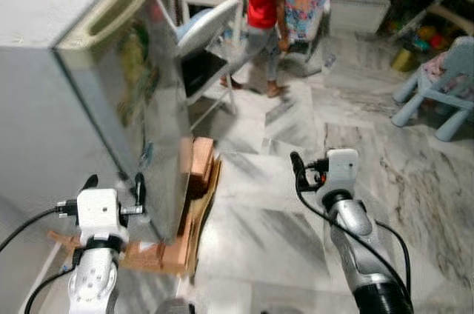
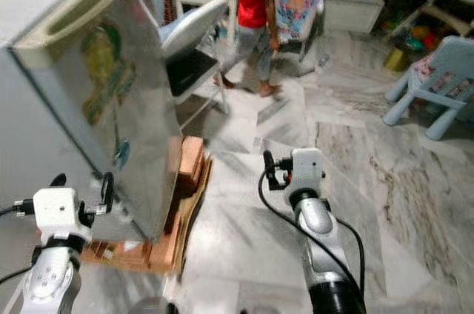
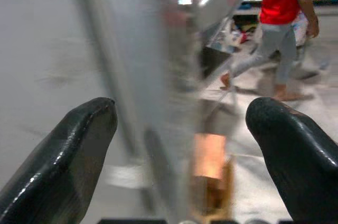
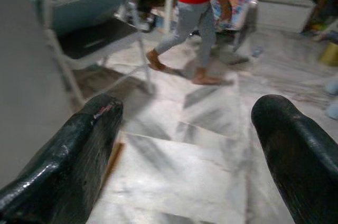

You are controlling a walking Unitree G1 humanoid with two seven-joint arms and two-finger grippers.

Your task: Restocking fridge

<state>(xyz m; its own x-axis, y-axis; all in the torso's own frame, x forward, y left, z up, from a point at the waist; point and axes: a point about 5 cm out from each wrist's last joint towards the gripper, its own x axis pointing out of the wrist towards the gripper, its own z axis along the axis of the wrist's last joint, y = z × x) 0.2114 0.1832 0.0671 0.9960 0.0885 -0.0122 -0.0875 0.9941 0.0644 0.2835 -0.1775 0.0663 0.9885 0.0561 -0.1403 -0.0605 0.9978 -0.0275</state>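
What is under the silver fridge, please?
The fridge stands on stacked wooden boards and flattened cardboard that stick out at its base. The part directly beneath it is hidden.

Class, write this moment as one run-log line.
fridge: shut | left gripper: open, at its corner | right gripper: open, empty | person: walking behind
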